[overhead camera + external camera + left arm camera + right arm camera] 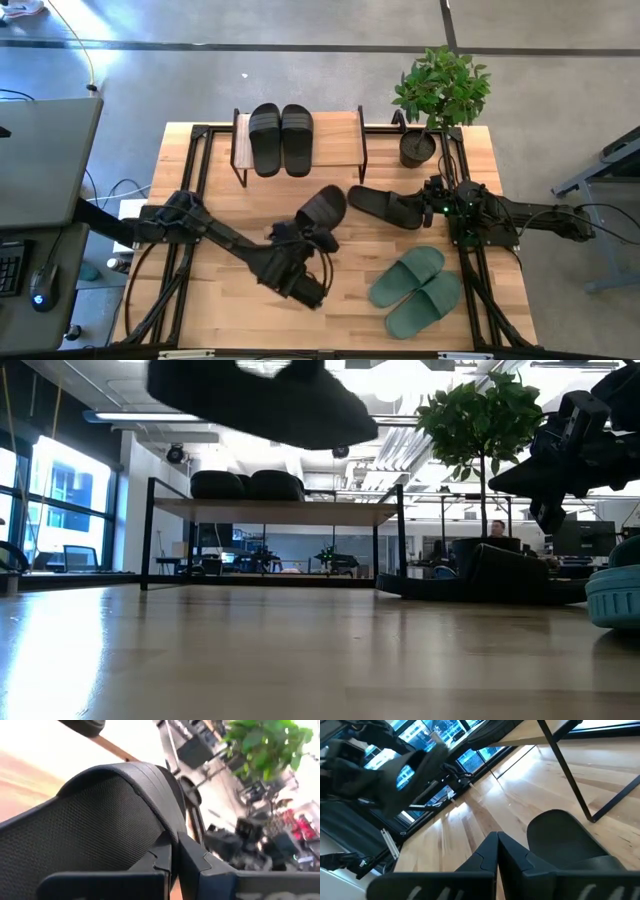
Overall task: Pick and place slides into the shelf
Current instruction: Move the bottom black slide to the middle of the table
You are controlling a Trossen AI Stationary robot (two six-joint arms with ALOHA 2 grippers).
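My left gripper (pixel 313 233) is over the middle of the table, shut on a black slide (pixel 324 207) that shows lifted at the top of the low view (pixel 265 400). My right gripper (pixel 428 208) is shut and hovers above the right end of a second black slide (pixel 385 205), which lies sole down on the table (pixel 480 575). A black pair (pixel 282 138) rests sole down on the shelf's plank top (pixel 340 140). The green pair (pixel 415 290) lies on the table near the right front. My left gripper (pixel 173 857) pinches the black slide's strap (pixel 150 785) between its two fingers, at the strap's edge near one side (pixel 167 837). In the low view the slide hangs clear above the table, tilted.
A potted plant (pixel 440 95) stands at the far right corner, beside the shelf's right end. The plank (pixel 340 140) is bare to the right of the black pair. Black frame rails (pixel 195 190) run along the table's left and right sides. A person sits in the room behind.
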